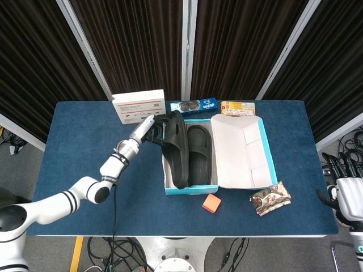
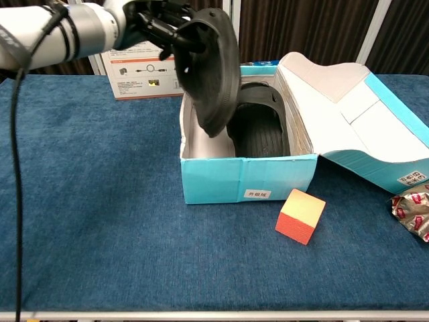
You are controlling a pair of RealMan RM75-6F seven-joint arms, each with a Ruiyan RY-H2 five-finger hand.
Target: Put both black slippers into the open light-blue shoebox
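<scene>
left hand [image 2: 157, 27] holding slipper [image 2: 209, 70] over shoebox [image 2: 248, 181]

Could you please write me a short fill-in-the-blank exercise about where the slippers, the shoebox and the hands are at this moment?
1. The left hand holds a black slipper above the ____ compartment of the light-blue shoebox.
2. The second slipper already lies ____ the shoebox.
3. The orange cube sits on the table in ____ of the shoebox.
4. The right hand holds ____.

Missing words: left; inside; front; nothing
</scene>
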